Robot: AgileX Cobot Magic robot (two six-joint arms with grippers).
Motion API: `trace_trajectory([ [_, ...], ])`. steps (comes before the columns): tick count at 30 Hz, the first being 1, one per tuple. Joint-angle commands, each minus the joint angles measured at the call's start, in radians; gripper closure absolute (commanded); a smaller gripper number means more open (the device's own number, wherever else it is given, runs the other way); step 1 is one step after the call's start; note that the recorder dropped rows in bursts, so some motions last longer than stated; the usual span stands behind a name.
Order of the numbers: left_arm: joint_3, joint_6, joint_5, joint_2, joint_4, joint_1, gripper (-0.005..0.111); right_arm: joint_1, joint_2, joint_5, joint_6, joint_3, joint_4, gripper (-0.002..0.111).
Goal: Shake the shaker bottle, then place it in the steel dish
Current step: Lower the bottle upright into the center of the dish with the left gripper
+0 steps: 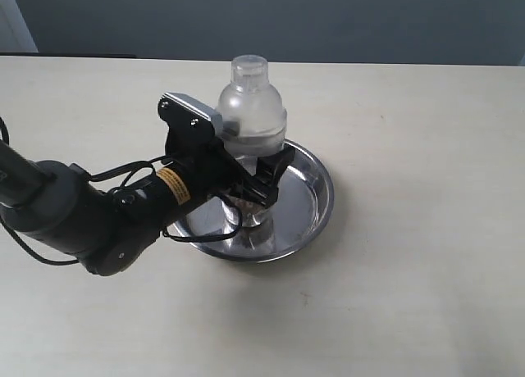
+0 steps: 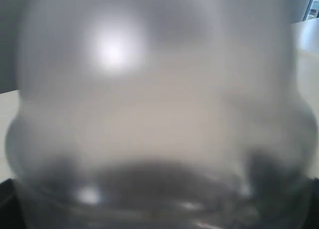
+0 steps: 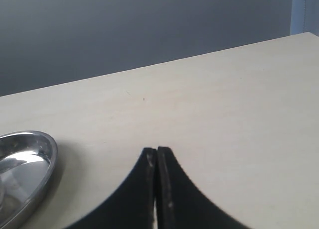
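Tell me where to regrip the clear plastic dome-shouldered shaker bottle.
Grip the clear plastic shaker bottle on its straight body below the domed shoulder, side-on, as the left gripper does. It is upright; the dome and narrow cap taper and would likely slip.

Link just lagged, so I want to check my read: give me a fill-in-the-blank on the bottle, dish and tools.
The shaker bottle stands ____, cap up, over the steel dish.
The left tool is clamped around the ____.
The right tool is ____ and holds nothing.
Missing words: upright; shaker bottle; shut.
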Motion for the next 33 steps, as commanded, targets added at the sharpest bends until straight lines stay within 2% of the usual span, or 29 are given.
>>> trace_trajectory([
  [1, -0.004, 0.001, -0.028, -0.006, 0.028, 0.001, 0.008, 0.003, -0.005, -0.006, -0.003, 0.001, -0.001, 0.109],
  [5, -0.004, 0.001, -0.03, -0.006, 0.051, 0.001, 0.001, 0.003, -0.005, -0.006, -0.003, 0.001, -0.001, 0.109],
  [23, -0.004, 0.001, -0.047, -0.013, 0.031, 0.001, 0.001, 0.003, -0.005, -0.006, -0.003, 0.001, -0.001, 0.109],
  [33, -0.004, 0.001, 0.004, -0.085, 0.035, 0.027, 0.001, 0.003, -0.005, -0.006, -0.003, 0.001, -0.001, 0.109],
])
